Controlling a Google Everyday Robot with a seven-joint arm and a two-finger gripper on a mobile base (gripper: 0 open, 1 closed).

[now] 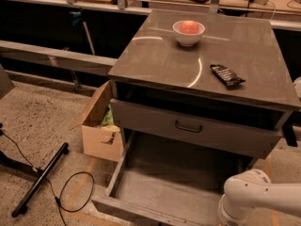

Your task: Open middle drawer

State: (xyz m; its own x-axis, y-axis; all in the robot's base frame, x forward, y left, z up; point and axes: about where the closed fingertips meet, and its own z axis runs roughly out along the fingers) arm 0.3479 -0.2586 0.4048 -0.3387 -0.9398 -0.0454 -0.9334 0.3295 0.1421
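The middle drawer (pixel 175 188) is pulled far out of the grey cabinet, and its plain grey tray inside shows bare. Its front edge (pixel 136 210) runs off the bottom of the camera view, so its handle is hidden. My white arm (pixel 256 199) sits at the bottom right, by the drawer's front right corner. My gripper is below the frame edge and out of view. The drawer above (pixel 188 126), with a dark loop handle, stands nearly closed.
On the cabinet top (pixel 155 55) stand a white bowl (pixel 188 32) with something red in it and a dark snack bar (pixel 226 75). An open cardboard box (pixel 99 126) sits against the cabinet's left side. A black stand leg (pixel 40 180) and a looped cable (pixel 75 192) lie on the floor at left.
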